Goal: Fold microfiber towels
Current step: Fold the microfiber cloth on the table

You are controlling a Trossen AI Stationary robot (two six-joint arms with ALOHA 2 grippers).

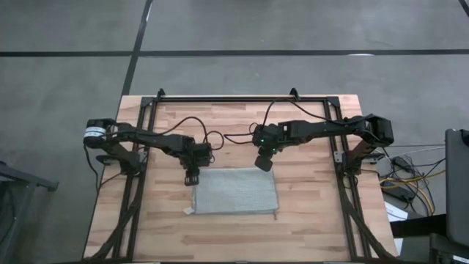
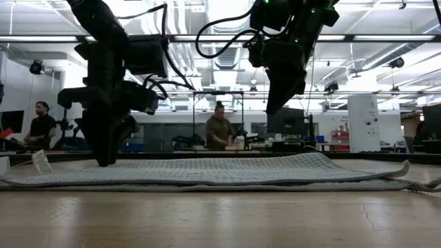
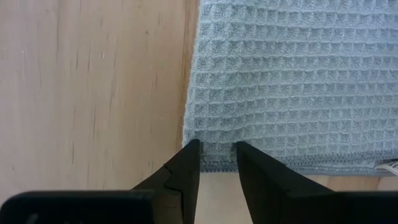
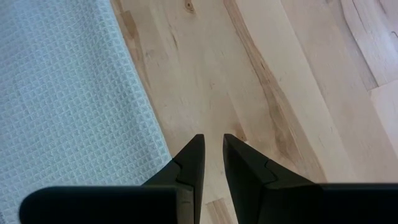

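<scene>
Pale wooden planks make up the bench [image 1: 308, 147], framed by a dark metal rail and standing on a grey floor. On it, a little toward six o'clock from its centre in the high view, lies the microfiber towel [image 1: 236, 191], a grey-green waffle-weave cloth spread flat as a wide rectangle, with a small white tag [image 1: 188, 210] sticking out at its seven o'clock corner. From table height the towel looks doubled, one layer lying on another, with the tag standing up at its end.

The left gripper [image 1: 192, 176] reaches in from nine o'clock and hangs at the towel's eleven o'clock corner. In its wrist view the two dark fingers [image 3: 186, 168] stand a narrow gap apart, tips right at the cloth's corner with the hem showing between them; they grip nothing. Whether the tips touch the fabric I cannot tell.

The right gripper [image 1: 264, 162] comes in from three o'clock and sits at the towel's one o'clock corner. At table height it hangs clear above the cloth. Its fingers [image 4: 193, 158] are also slightly parted with nothing between them, pointing at bare wood just beside the towel's edge.

Beyond the bench, a large hall with ceiling strip lights shows two people [image 2: 220, 131] at far benches
</scene>
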